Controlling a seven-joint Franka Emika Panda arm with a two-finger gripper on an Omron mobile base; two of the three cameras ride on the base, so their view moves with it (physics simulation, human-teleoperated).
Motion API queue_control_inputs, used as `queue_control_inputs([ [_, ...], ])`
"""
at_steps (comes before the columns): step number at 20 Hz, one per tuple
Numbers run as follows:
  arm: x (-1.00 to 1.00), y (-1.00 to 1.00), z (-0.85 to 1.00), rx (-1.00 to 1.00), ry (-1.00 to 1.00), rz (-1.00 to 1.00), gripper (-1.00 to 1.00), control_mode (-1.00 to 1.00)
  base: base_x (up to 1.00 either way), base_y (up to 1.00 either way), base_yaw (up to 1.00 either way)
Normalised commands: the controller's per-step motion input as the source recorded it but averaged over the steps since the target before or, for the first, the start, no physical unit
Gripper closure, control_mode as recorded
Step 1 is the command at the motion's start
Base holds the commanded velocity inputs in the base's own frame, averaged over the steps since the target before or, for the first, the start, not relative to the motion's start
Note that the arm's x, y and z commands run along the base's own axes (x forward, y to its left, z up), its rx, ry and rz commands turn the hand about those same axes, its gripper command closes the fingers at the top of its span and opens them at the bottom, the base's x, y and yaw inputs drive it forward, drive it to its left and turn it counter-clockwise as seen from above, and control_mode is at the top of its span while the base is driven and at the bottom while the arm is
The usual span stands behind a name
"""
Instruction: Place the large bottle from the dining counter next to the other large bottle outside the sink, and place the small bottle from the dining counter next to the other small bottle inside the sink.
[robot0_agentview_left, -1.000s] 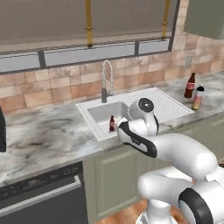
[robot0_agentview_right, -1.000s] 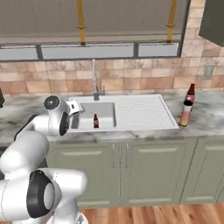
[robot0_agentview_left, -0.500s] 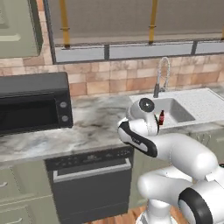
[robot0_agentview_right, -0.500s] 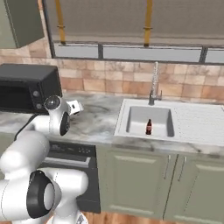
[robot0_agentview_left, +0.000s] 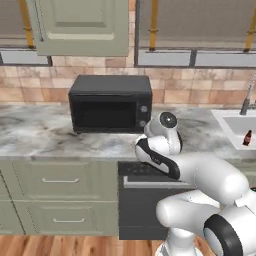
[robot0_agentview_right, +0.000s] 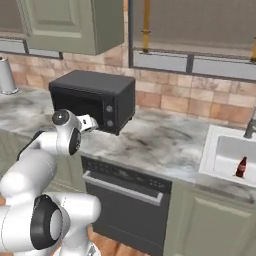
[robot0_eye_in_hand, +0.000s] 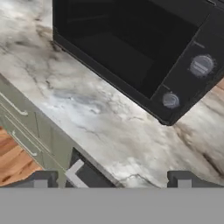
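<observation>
The light is soft and even, and nothing is very bright or very dark. No lamp or sunbeam shows, so I cannot tell where the light comes from. The marbled counter (robot0_agentview_left: 45, 132) looks pale and gently lit. The black microwave (robot0_agentview_left: 110, 104) is the darkest thing, and its door is so dark in the hand view that you can hardly see inside. A faint shadow sits under it on the stone. The white arm (robot0_agentview_left: 200, 172) has smooth grey shading on its round parts. All the pictures look a bit fuzzy and blocky, most of all the hand view. Straight lines stay straight at the edges.
</observation>
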Motion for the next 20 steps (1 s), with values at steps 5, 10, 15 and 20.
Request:
queue_control_inputs([
  [5,0.0,0.0,0.0,0.0,0.0,0.0,-1.0,1.0,-0.27,0.74,0.44],
  [10,0.0,0.0,0.0,0.0,0.0,0.0,-1.0,1.0,-0.15,0.75,0.46],
  [15,0.0,0.0,0.0,0.0,0.0,0.0,-1.0,1.0,0.17,0.81,0.39],
  [20,0.0,0.0,0.0,0.0,0.0,0.0,-1.0,1.0,0.52,0.98,0.3],
])
